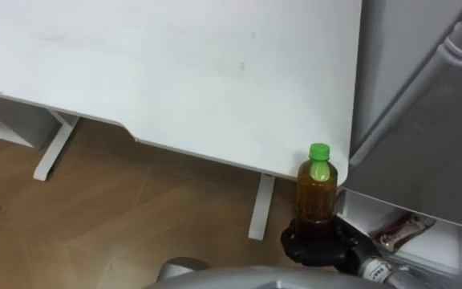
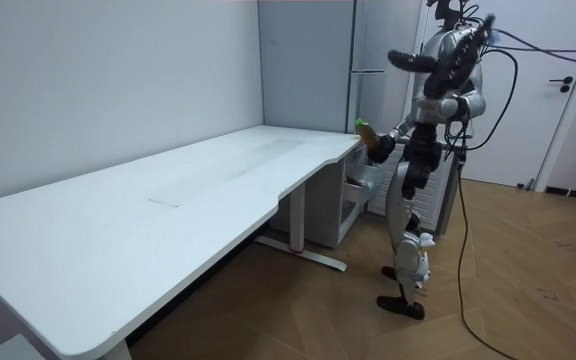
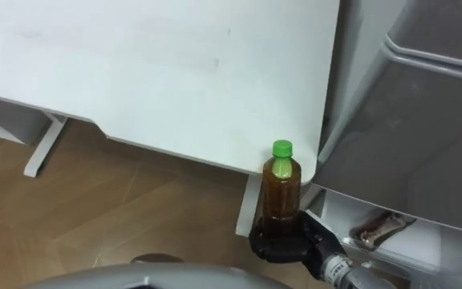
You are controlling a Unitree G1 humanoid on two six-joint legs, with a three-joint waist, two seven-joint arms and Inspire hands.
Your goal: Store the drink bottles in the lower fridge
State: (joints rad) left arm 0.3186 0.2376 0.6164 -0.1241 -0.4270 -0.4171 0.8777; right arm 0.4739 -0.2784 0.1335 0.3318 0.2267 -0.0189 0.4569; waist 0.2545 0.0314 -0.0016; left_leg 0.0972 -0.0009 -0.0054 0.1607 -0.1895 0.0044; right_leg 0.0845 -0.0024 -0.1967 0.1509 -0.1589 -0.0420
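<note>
One clear plastic bottle of brown drink with green cap (image 1: 318,189), upright in my right hand (image 1: 311,245), dark fingers curled round its base. Bottle held off corner of white counter (image 1: 175,72), just beside grey fridge (image 1: 423,112). White lower drawer (image 1: 361,211) open beside hand. Left hand (image 2: 396,57) raised toward fridge in room view; open and empty.

Silver-grey body, black right hand (image 1: 315,245), dark cables
</note>
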